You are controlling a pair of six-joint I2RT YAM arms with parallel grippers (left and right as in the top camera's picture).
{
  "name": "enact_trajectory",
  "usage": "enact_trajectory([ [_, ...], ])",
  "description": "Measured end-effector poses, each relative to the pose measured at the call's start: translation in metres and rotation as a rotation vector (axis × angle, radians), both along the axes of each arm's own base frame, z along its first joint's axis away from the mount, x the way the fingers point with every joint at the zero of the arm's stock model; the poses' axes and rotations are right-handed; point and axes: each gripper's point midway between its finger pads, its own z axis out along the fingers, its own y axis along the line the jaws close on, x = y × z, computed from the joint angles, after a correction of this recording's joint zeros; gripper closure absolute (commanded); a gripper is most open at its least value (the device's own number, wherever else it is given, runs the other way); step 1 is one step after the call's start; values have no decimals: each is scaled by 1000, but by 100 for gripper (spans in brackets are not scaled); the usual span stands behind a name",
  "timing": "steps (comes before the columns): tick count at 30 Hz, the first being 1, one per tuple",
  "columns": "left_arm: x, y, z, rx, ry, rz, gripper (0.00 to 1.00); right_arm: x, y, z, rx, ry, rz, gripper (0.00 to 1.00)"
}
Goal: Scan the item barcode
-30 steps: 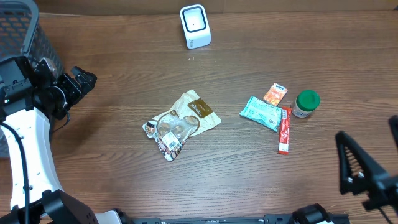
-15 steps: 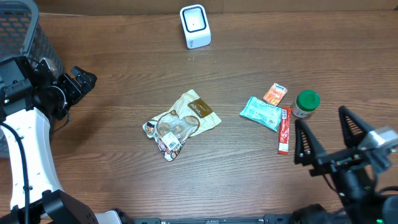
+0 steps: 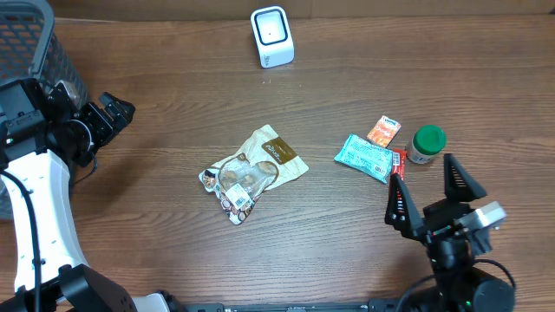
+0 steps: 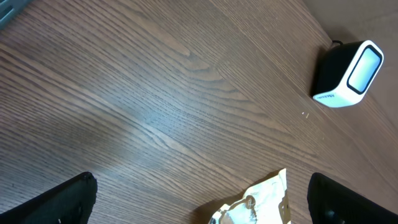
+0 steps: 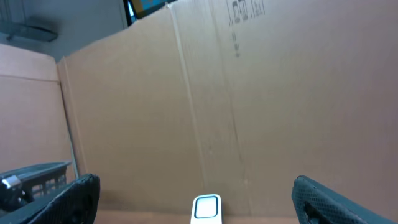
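A wooden desk [image 3: 347, 78] holds a scanner [image 3: 271, 36] at its far edge and a snack bag [image 3: 253, 172] mid-desk. The left gripper [image 3: 111, 114] and right gripper [image 3: 425, 192] both gape, released.

On my screen the table [image 3: 173, 104] is dark brown, with fine wood grain running across it. The scanner [image 3: 271, 36] is white with a pale grey window, and my left wrist view shows its side as black. The bag [image 3: 253, 171] is cream with a brown label and mottled brown-and-white print at its lower end. I see a teal packet [image 3: 365, 157], an orange sachet [image 3: 383, 131], a red stick [image 3: 399, 163] and a bottle [image 3: 427, 141] with a green cap. The basket [image 3: 35, 43] is grey mesh, the left arm [image 3: 43, 199] is white and black, and the cardboard [image 5: 249, 106] is plain tan.
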Motion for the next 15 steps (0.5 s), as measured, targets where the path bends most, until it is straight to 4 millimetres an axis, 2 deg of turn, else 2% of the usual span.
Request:
enact_trajectory([
  [7, 0, 0, 0, 0, 0, 0, 0, 11, 3, -53, -8, 44, 2, 0],
  [10, 0, 0, 0, 0, 0, 0, 0, 21, 4, -85, -34, 154, -6, 0],
  [15, 0, 0, 0, 0, 0, 0, 0, 29, -4, -119, -60, 288, -42, 0],
])
